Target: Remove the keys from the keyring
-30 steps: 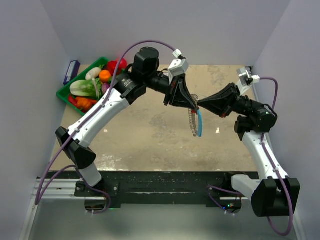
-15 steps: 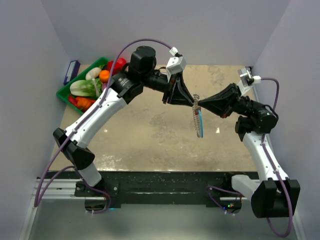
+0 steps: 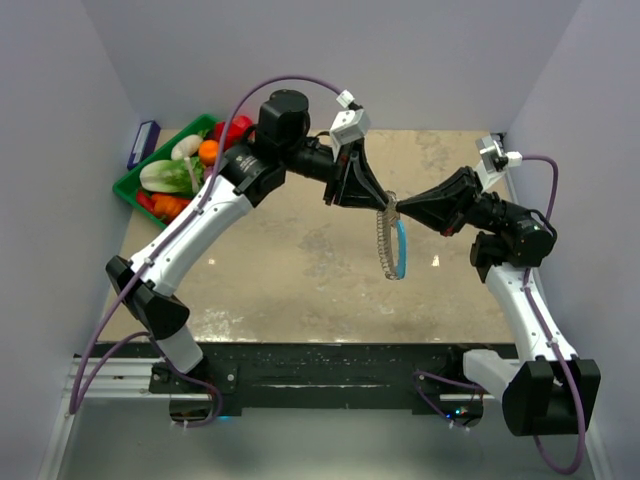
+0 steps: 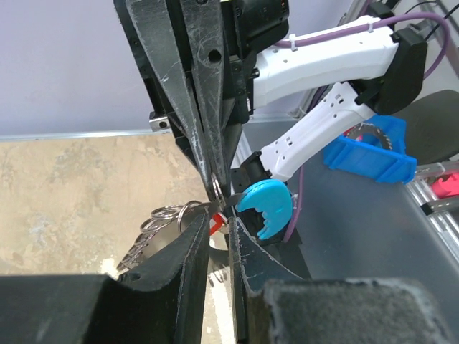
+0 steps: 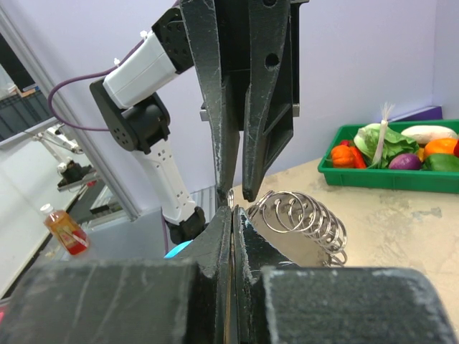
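Observation:
The keyring (image 3: 392,242) hangs in mid air over the table between my two grippers. Its blue section (image 3: 402,248) is on the right of the loop, and a silvery wire coil fringes the left. My left gripper (image 3: 386,205) comes from the upper left and stands slightly open at the top of the loop. In the left wrist view its jaws (image 4: 219,215) stand a narrow gap apart on the key with the red part (image 4: 215,223), beside the blue section (image 4: 267,204). My right gripper (image 3: 399,210) comes from the right. It is shut tight on the keyring's top (image 5: 233,211), with the silvery wire coil beside it.
A green tray (image 3: 128,188) of toy vegetables stands at the table's back left and also shows in the right wrist view (image 5: 387,179). A small purple box (image 3: 143,143) lies by the left wall. The two grippers' tips almost touch.
My left gripper has shifted slightly toward the back of the table. The hanging loop has swung and now hangs wider and a little lower. My right gripper has hardly moved.

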{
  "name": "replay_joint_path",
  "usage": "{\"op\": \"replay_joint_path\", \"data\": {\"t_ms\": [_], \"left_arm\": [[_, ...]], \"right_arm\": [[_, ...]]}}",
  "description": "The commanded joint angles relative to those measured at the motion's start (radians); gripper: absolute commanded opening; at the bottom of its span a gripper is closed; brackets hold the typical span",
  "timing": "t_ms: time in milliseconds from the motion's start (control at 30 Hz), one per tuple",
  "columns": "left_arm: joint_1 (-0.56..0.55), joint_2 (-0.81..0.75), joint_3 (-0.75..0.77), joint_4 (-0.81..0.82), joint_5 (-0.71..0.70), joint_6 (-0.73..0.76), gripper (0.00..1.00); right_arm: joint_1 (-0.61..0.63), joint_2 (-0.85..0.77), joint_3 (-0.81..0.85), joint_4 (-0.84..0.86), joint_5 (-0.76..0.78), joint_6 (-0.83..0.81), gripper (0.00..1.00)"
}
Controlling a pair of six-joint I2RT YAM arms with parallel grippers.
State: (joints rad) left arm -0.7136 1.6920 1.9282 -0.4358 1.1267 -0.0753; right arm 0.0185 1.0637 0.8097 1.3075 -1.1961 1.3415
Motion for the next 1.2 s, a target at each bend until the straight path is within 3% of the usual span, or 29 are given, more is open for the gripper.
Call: {"op": "replay_joint_path", "data": {"t_ms": [0,600,833,900,1133,1167], "left_arm": [[-0.003,0.014,0.037,0.062,0.067,-0.053,0.22],[-0.035,0.031,0.043,0.06,0.048,-0.05,0.2],[-0.043,0.043,0.061,0.049,0.056,-0.047,0.08],[-0.043,0.043,0.064,0.049,0.058,-0.046,0.0],[-0.043,0.038,0.064,0.048,0.056,-0.047,0.01],[-0.043,0.038,0.064,0.049,0.054,-0.049,0.04]], "right_arm": [[0.0,-0.021,0.016,0.375,0.032,-0.018,0.0],[0.0,-0.021,0.009,0.348,0.035,-0.056,0.0],[0.001,-0.022,0.003,0.323,0.032,-0.077,0.0],[0.0,-0.022,0.0,0.32,0.03,-0.081,0.0],[0.0,-0.022,-0.021,0.312,0.015,-0.093,0.0],[0.0,-0.024,-0.024,0.311,0.013,-0.096,0.0]]}}
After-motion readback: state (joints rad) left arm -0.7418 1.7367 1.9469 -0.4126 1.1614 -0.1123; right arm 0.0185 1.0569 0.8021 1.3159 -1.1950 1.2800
